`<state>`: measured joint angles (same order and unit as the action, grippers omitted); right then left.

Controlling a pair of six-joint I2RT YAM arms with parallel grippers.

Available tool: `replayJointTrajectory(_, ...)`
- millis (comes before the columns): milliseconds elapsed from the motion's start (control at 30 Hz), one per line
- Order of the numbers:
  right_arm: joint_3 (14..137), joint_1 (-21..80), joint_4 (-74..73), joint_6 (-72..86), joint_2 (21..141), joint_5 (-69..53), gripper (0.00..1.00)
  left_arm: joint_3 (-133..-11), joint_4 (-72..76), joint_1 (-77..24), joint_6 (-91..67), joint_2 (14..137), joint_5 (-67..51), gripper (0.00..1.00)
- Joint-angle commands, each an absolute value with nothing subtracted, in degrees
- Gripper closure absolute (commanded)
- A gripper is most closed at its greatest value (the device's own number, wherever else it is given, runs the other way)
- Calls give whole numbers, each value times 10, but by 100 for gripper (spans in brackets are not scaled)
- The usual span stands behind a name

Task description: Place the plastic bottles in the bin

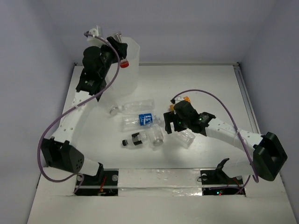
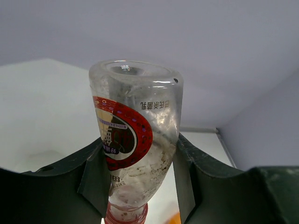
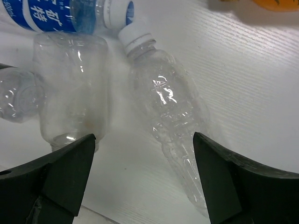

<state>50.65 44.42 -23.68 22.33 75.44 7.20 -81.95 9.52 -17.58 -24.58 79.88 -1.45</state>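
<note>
Plastic bottles: one gripped up at the bin, the rest lying on their sides around the middle of the desk.
Left gripper: pinched onto the Red-capped bottle, one finger pressed against each side of its body.
Red-capped bottle: clear with a round red label, held cap downward; from above, sits at the bin's left rim with the cap against the bin's wall.
Bin: translucent white, upright at the desk's far edge, toward the far-left corner.
Clear bottle: lies just in front of the bin's foot.
Blue-labelled bottle: lies just nearer than the Clear bottle, white cap toward the right arm.
Black-labelled bottle: lies toward the near edge, black cap pointing left.
Wide clear bottle: lies just right of the Black-labelled bottle.
Right gripper: fingers spread wide, gripping nothing, low over the desk.
White-capped bottle: clear and crumpled, lies between the spread fingers, nearer the right one, cap close to the Blue-labelled bottle's cap.
Orange bottle: just beyond the right wrist, mostly hidden.
</note>
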Motion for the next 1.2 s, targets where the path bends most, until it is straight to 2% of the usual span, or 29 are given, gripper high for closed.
replayJointTrajectory(0, 544, 438, -273, 213, 758, 58, 9, -896, 140, -145, -259, 825, -58, 74)
replayJointTrajectory(367, 584, 415, -296, 188, 840, 33, 7, -1008, 148, -97, -223, 948, -53, 73)
replayJointTrajectory(533, 601, 404, -300, 173, 877, 20, 7, -1007, 156, -91, -205, 977, -48, 70)
replayJointTrajectory(700, 613, 399, -294, 164, 918, 17, 8, -952, 200, -91, -194, 978, -30, 53)
replayJointTrajectory(733, 613, 399, -293, 165, 929, 17, 8, -942, 205, -91, -193, 977, -31, 44)
replayJointTrajectory(833, 615, 399, -291, 163, 943, 14, 13, -918, 219, -91, -202, 973, -32, 28)
replayJointTrajectory(867, 615, 399, -290, 163, 948, 13, 15, -916, 219, -91, -205, 971, -33, 27)
replayJointTrajectory(933, 613, 399, -288, 163, 948, 14, 20, -915, 214, -91, -211, 966, -33, 25)
replayJointTrajectory(967, 612, 399, -287, 163, 945, 14, 27, -915, 207, -91, -214, 956, -33, 24)
replayJointTrajectory(1100, 599, 399, -280, 170, 916, 18, 45, -904, 190, -91, -231, 916, -25, 24)
replayJointTrajectory(1167, 588, 399, -279, 175, 894, 18, 46, -890, 185, -91, -243, 877, -13, 25)
